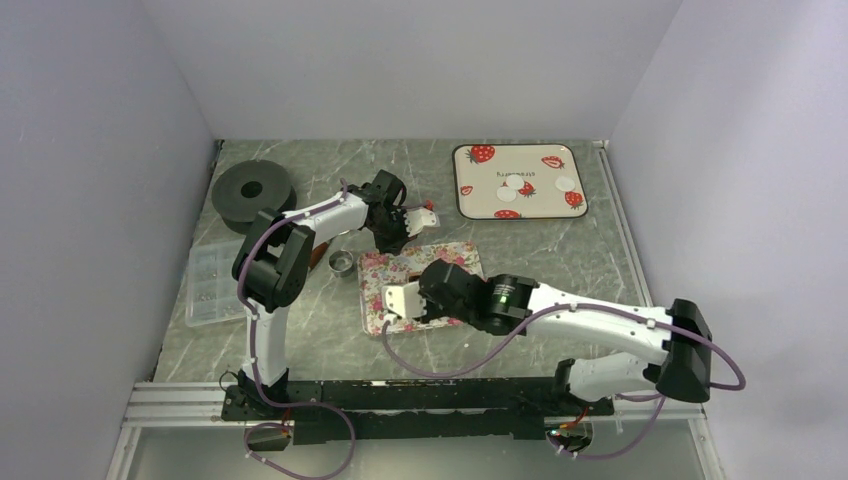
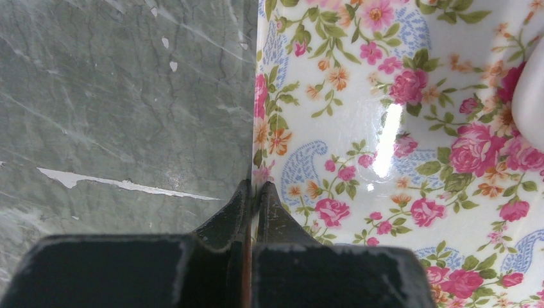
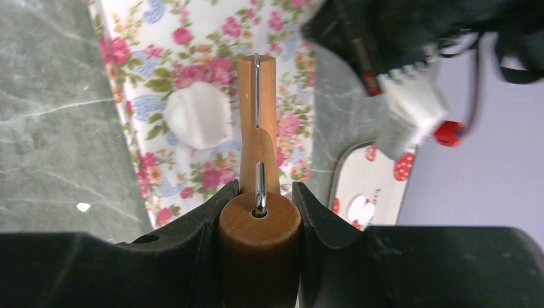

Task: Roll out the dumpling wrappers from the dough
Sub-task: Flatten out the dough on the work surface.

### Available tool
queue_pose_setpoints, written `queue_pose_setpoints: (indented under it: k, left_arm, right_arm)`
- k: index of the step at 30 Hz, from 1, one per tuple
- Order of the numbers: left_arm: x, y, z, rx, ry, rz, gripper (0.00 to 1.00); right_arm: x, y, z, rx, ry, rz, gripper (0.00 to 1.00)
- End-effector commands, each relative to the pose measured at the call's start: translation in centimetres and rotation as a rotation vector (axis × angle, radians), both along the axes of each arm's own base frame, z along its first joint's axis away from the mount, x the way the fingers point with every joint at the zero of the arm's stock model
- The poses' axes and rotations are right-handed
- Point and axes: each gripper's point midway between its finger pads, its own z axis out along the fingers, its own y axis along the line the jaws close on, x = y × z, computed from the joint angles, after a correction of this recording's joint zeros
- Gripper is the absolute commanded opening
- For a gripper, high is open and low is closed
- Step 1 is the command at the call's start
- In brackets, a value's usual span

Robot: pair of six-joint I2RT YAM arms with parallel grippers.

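**A:** What carries everything?

**B:** A grey marbled tabletop. A strawberry tray sits near its far right corner. A floral tray lies around the middle, closer to the near edge. A black spool stands by the far left corner, and a clear box lies along the left edge.

**A:** How does the left gripper stand?

**B:** The left gripper has its jaws pressed together right at the floral tray's rim, at the far left corner. One finger is on the tabletop side and the other is over the flowers. Whether the rim is nipped between them cannot be told.

**A:** And the other one?

**B:** The right gripper is partly spread and clamps the near end of a wooden rolling pin. The rest of the pin reaches out over the floral tray.

**A:** Anything smaller?

**B:** A metal ring cutter stands on the tabletop just beside the floral tray's left edge. A lump of white dough lies on that tray, ahead of the right gripper and just beside the pin. Whether the two touch cannot be told.

**A:** Where are the dumpling wrappers?

**B:** Three white discs lie flat on the strawberry tray, well apart from both grippers.
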Motion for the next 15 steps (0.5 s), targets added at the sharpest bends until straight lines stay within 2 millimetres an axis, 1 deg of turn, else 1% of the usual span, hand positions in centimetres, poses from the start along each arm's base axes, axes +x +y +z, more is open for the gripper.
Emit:
queue_pose_setpoints:
  k: [1, 3, 5, 8, 10, 12, 15]
  left_arm:
    - [-3.7, 2.8, -6.1, 0.169, 0.156, 0.012, 0.0]
    - [-3.7, 2.8, -6.2, 0.171, 0.155, 0.01, 0.0]
    - [-3.8, 2.7, -6.1, 0.172, 0.153, 0.007, 0.0]
    - [-3.7, 2.7, -6.1, 0.172, 0.149, 0.006, 0.0]
    - [-3.7, 2.7, -6.1, 0.172, 0.15, 0.006, 0.0]
    - [-3.8, 2.7, -6.2, 0.172, 0.153, 0.006, 0.0]
    - [-3.8, 2.7, -6.3, 0.176, 0.155, 0.006, 0.0]
  right_arm:
    - [1.0, -0.2, 8.3, 0.165, -0.088, -0.075, 0.0]
    - [0.7, -0.8, 9.5, 0.179, -0.093, -0.065, 0.0]
    - [-0.6, -1.6, 9.2, 0.155, -0.07, -0.012, 0.0]
    - [-3.2, -2.9, 7.0, 0.066, -0.039, 0.113, 0.0]
    - [-4.5, -3.6, 5.3, -0.008, -0.03, 0.167, 0.0]
    - [-5.3, -4.4, 3.6, -0.098, -0.014, 0.188, 0.0]
    - [-6.0, -4.9, 2.1, -0.166, 0.008, 0.208, 0.0]
